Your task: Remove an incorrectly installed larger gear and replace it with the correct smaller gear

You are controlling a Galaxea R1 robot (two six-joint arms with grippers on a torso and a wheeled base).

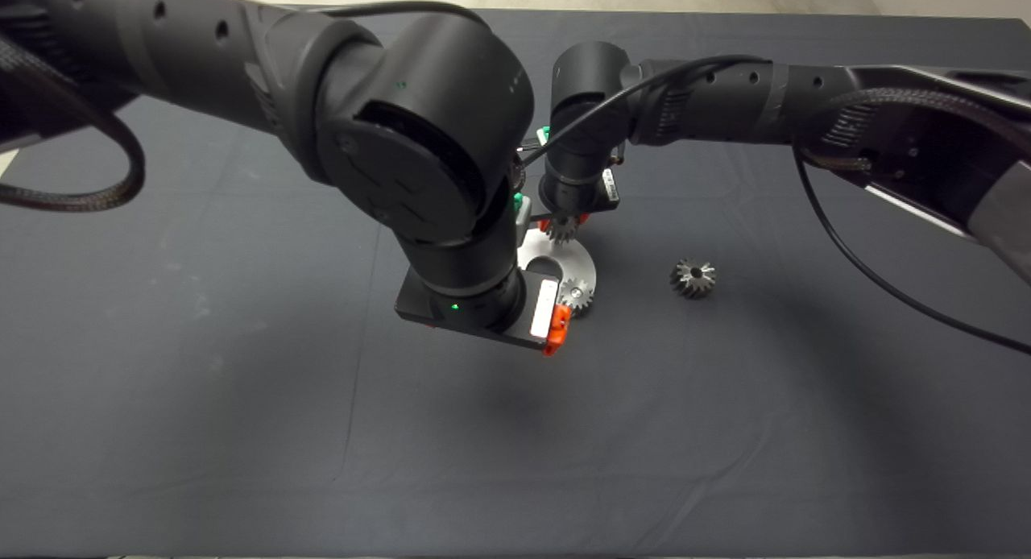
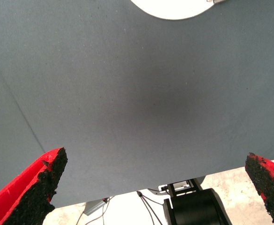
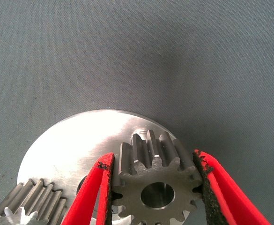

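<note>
Two arms crowd the round silver steel plate (image 1: 573, 262), so you risk a knock. The dark grey bevel larger gear (image 1: 693, 278) lies apart on the mat. Your right gripper (image 3: 156, 178) clamps the small bright silver gear (image 3: 154, 176) between its pads; your left gripper (image 2: 151, 187) gapes empty.

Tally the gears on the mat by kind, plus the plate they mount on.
Small silver gears: 2, one between the right gripper's fingers over the plate, one on the plate.
Larger dark bevel gear: 1, on the mat.
Round silver plate: 1.
Total: 4.
</note>
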